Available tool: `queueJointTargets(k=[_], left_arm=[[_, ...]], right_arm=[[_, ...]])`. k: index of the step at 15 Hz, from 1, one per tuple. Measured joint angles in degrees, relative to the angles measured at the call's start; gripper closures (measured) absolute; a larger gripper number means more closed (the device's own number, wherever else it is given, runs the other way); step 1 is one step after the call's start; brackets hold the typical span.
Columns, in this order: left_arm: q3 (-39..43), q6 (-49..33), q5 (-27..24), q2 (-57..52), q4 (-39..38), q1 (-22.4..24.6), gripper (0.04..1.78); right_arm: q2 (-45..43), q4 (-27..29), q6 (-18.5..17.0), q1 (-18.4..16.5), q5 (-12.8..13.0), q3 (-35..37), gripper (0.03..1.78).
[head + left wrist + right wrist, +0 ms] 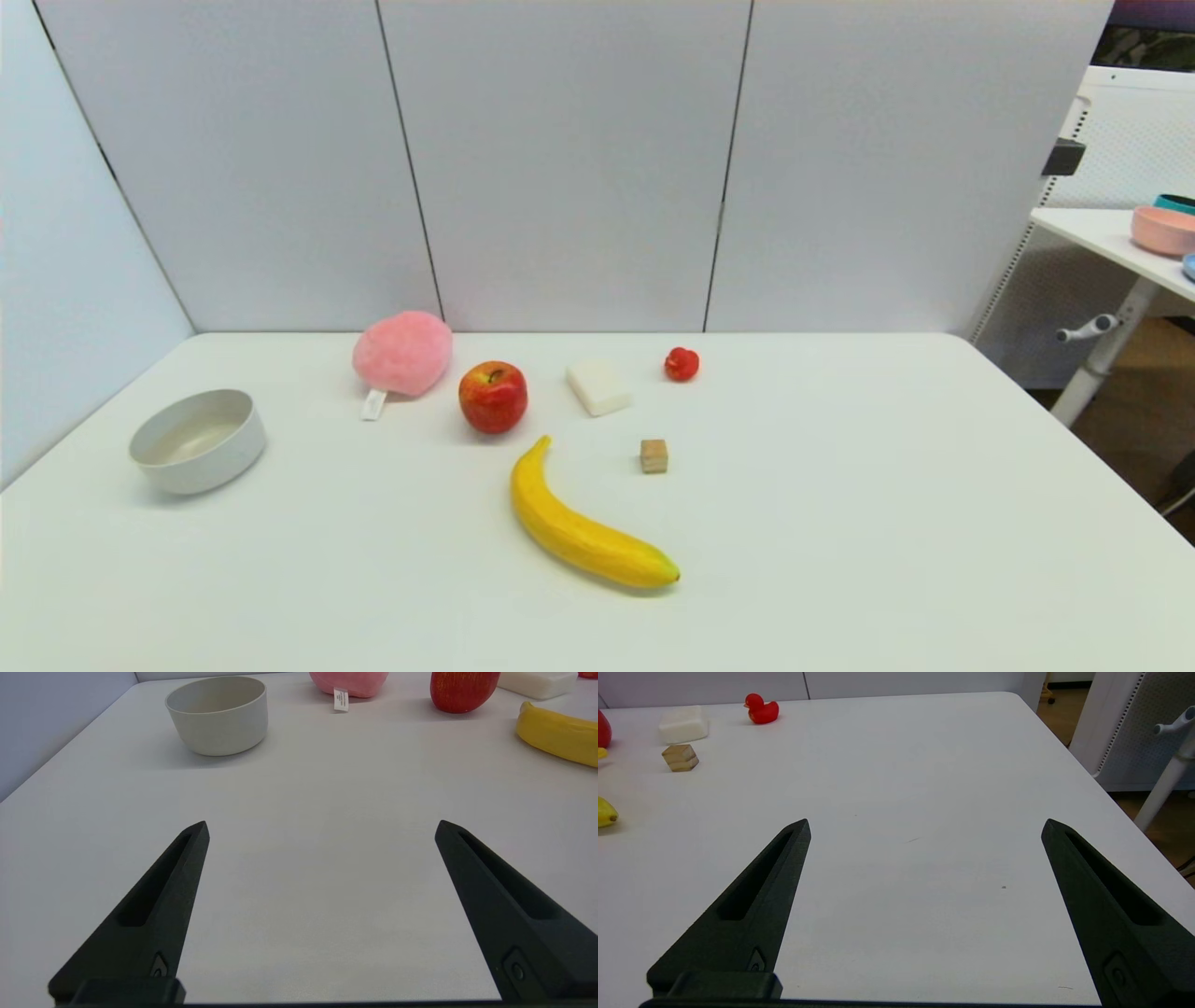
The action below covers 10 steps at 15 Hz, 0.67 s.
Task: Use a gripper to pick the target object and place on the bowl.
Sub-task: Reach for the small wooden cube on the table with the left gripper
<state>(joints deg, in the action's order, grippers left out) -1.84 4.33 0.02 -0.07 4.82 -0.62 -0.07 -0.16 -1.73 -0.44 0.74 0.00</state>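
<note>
The small tan wooden cube (653,455) sits on the white table near its middle, right of the banana; it also shows in the right wrist view (680,757). The off-white bowl (198,441) stands empty at the table's left and shows in the left wrist view (218,715). Neither arm appears in the head view. My left gripper (321,828) is open and empty over bare table, well short of the bowl. My right gripper (926,826) is open and empty over bare table, far from the cube.
A yellow banana (583,527), a red apple (493,396), a pink plush (402,353), a white block (598,386) and a small red duck (681,363) lie around the cube. A side table with a pink bowl (1162,230) stands off to the right.
</note>
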Motion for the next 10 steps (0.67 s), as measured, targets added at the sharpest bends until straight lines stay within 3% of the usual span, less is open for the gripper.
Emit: queueJointTargets(k=[10], left_arm=[[0.0,0.1,-0.1,0.0,0.0,0.0,0.11]], right_arm=[[0.0,0.0,0.0,0.0,0.0,0.0,0.1]])
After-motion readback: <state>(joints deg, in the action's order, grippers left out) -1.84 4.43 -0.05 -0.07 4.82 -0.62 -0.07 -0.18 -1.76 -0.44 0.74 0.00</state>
